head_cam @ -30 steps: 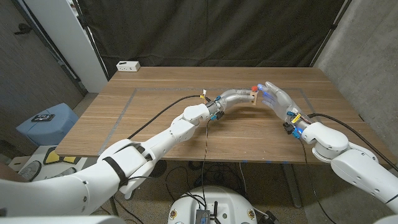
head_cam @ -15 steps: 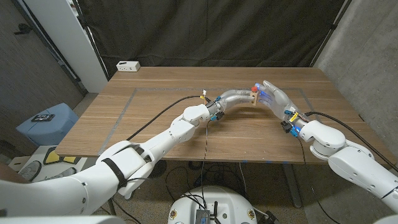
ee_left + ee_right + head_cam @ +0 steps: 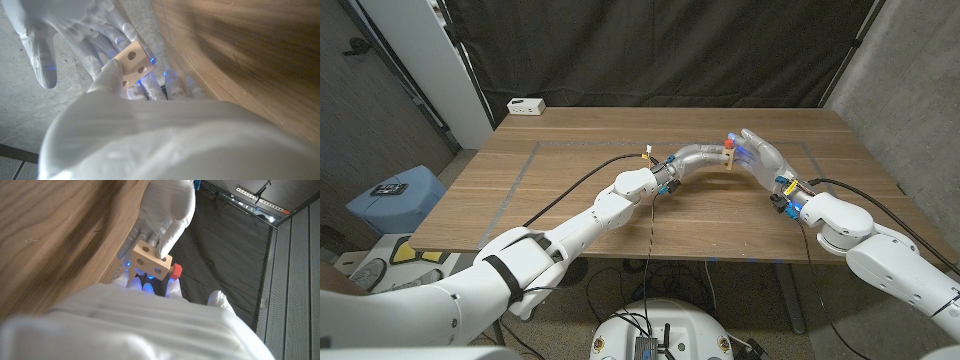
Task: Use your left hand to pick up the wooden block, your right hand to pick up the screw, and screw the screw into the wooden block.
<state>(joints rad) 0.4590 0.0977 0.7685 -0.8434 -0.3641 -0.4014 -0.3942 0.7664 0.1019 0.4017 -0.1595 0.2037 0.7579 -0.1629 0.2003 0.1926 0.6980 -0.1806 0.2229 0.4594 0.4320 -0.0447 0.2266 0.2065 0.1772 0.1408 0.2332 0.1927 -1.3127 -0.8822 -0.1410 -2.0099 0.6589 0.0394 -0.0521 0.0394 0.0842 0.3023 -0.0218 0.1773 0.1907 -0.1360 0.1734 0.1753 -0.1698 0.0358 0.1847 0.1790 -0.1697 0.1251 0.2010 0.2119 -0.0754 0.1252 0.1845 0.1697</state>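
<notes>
The two hands met just right of the head view's centre, above the far half of the counter (image 3: 570, 190). The left hand (image 3: 705, 157) held the wooden block (image 3: 729, 156) clear of the counter, its thumb and fingertips pinching the block by its sides; in the right wrist view the block (image 3: 148, 262) showed holes along its near face. The red-headed screw (image 3: 176, 270) stood out of one end of the block, so it looked already started in a hole.

The right hand (image 3: 760, 155) was pressed up against that end. Its fingers (image 3: 47, 60) looked partly spread around the block (image 3: 131, 62) in the left wrist view, but whether any of them actually pinched the screw head I could not tell; the contact was hidden behind the block and the hand's own back.

The step in hand seemed to be the turning itself. To do it well, the left hand needed to keep the block rigid and not let it roll with the twist. The right fingers should have sat squarely on the red head, in line with the hole, pushing gently inward while turning. Short turns with regrips would have suited better than one long wrist roll. A skewed push risked jamming the thread or levering the block out of the left hand's hold.
</notes>
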